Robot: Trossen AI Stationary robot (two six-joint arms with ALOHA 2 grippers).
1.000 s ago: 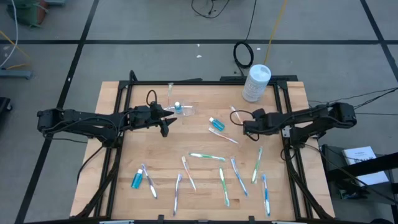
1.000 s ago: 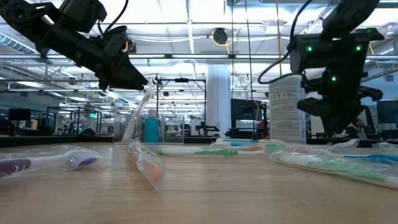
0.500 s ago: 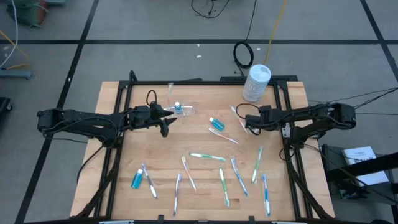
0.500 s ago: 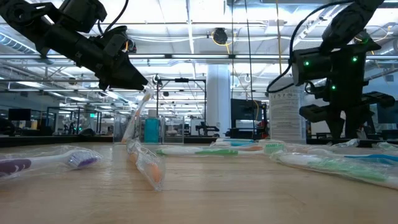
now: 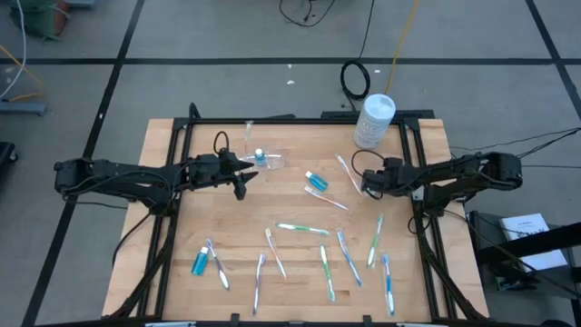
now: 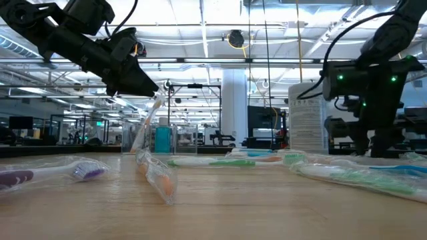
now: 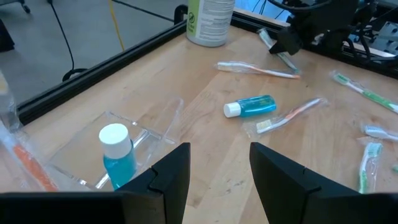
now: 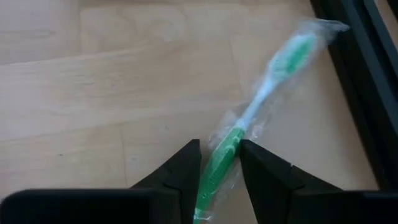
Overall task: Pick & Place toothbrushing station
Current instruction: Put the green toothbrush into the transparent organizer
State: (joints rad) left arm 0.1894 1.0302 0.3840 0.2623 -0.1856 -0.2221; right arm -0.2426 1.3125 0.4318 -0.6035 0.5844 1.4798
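The clear toothbrushing station lies flat on the table at the far middle. A small blue bottle stands in it and a wrapped orange toothbrush leans out of it. My left gripper hovers open just left of it, with nothing between its fingers. At the table's right, my right gripper points steeply down over a wrapped green toothbrush that lies on the wood. Its fingers stand close on either side of the handle. My right gripper comes from above with one finger on each side of the green toothbrush's handle, lying across it. Whether the fingers touch the wrapper, I cannot tell. The toothbrush lies flat on the table.
A white round tub stands at the far right corner. Several wrapped toothbrushes are scattered over the near half. Blue tubes lie at the middle and near left. A black frame rail runs close to the green toothbrush.
My right gripper has come down toward the table at its right side and has rolled about its own axis. My left arm and the station have kept still.
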